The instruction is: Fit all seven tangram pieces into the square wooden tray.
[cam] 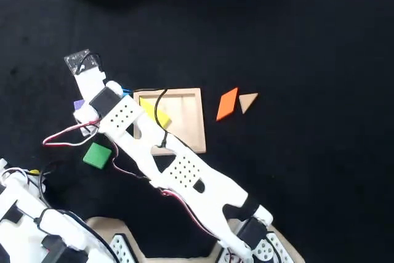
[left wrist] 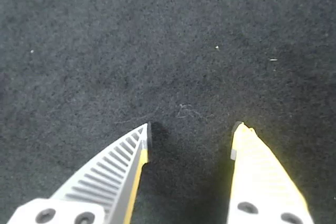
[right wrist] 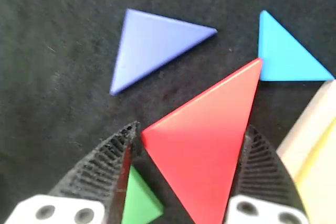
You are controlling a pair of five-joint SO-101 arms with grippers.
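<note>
One wooden tray (cam: 184,112), one yellow piece (cam: 148,108) inside

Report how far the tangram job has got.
Done: one yellow piece lies in the tray. In hand: the right gripper sits around the red triangle beside the tray; whether it actually grips it cannot be told. Left: the purple triangle, blue triangle, green piece, orange piece and tan triangle all lie outside the tray.
</note>
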